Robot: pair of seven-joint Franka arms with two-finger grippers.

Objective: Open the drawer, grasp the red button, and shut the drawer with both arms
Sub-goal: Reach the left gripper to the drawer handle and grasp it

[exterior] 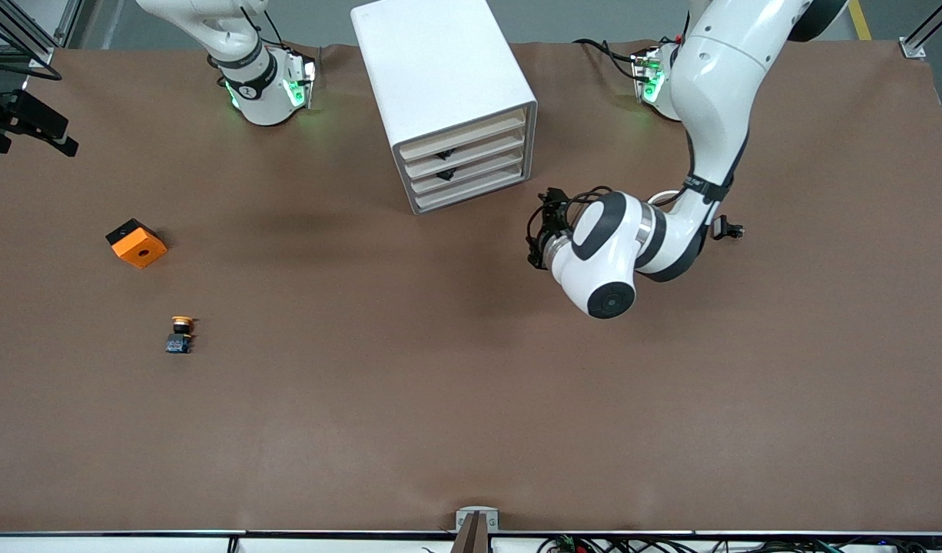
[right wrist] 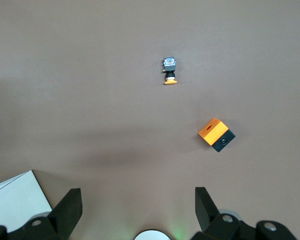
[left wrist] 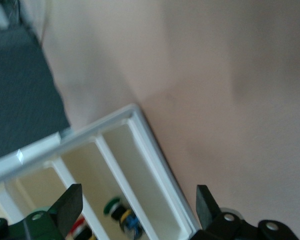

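Cabinet (exterior: 448, 100), drawers shut in your front view.
Left gripper (left wrist: 136, 207) spread before them; only its wrist view shows buttons (left wrist: 122, 217) inside. Right gripper (right wrist: 137, 206) spread, waiting.

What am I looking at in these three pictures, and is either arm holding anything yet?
Two white robot arms are bolted to a brown table. The wide picture looks down from across the table. The other two come from cameras on the arms' wrists, so each shows its own black fingers at the edge.

The left gripper is open and empty, low in front of the white cabinet. In the wide picture the cabinet's four drawers look shut. The left wrist camera sees small coloured parts inside it.

The right gripper is also open and empty, waiting high above the table. Its camera looks down on an orange block and a yellow-capped button, which lies nearer the front camera than the block.

Nothing is held.
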